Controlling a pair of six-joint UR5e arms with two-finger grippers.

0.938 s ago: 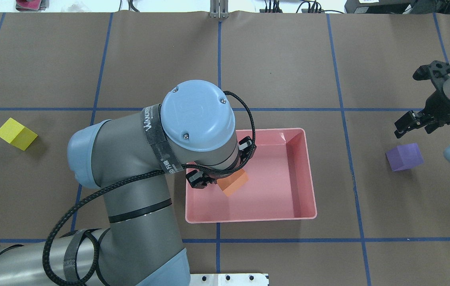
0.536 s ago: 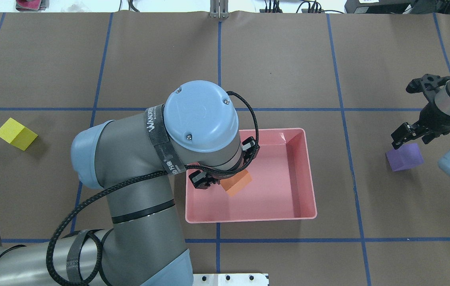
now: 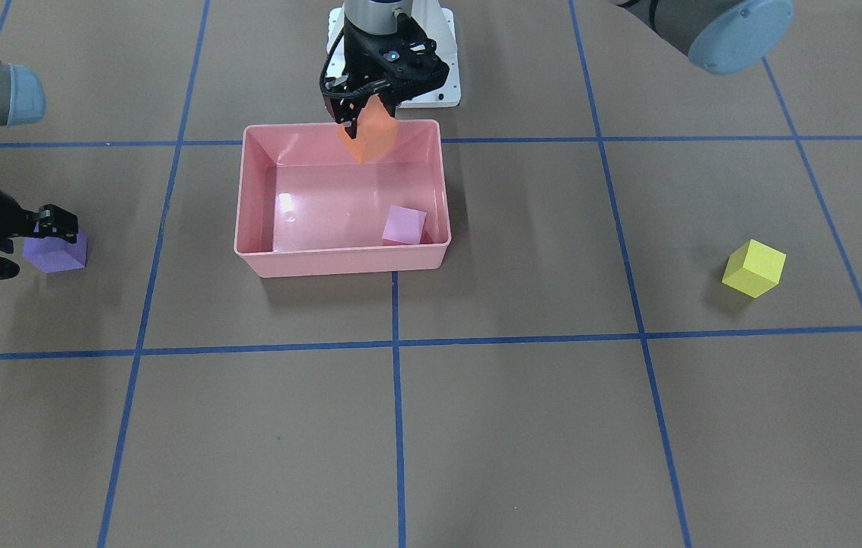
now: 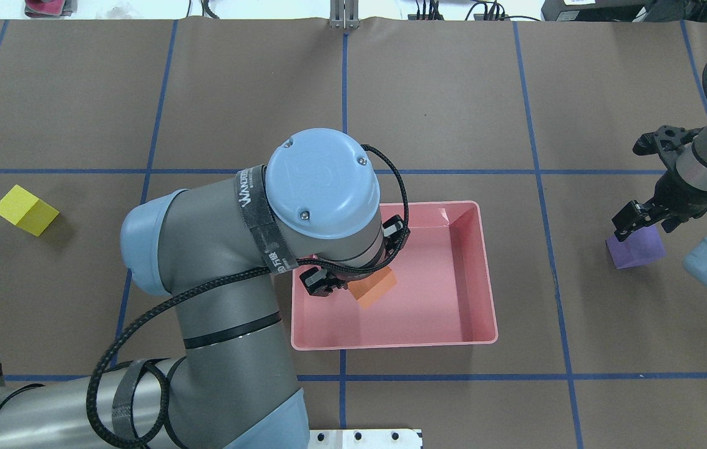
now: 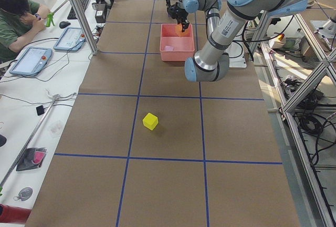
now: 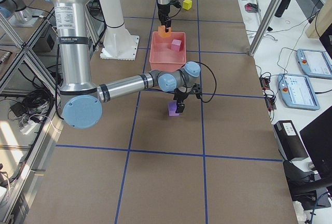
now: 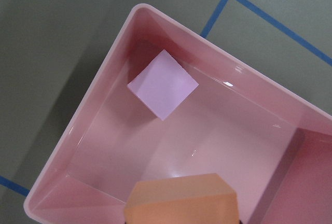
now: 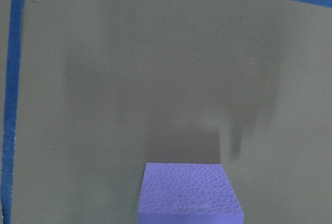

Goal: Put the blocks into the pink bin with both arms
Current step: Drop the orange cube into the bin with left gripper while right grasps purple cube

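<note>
Brown table: left gripper, clamped on orange block, should release low inside pink bin; right gripper gapes by purple block.

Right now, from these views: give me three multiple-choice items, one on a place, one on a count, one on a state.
1. Where is the light pink block?
A. on the bare table
B. on the floor of the pink bin
C. balanced on the bin's rim

2. How many blocks sit on the table outside the bin?
A. two
B. one
C. three

3. What is the left gripper doing?
A. open and empty
B. shut on nothing
C. shut on the orange block

Key:
1 B, the left wrist view shows it resting inside near a corner.
2 A, only the yellow block and the purple block are on the brown paper.
3 C, the front view shows the fingers clamping it above the bin.
</note>
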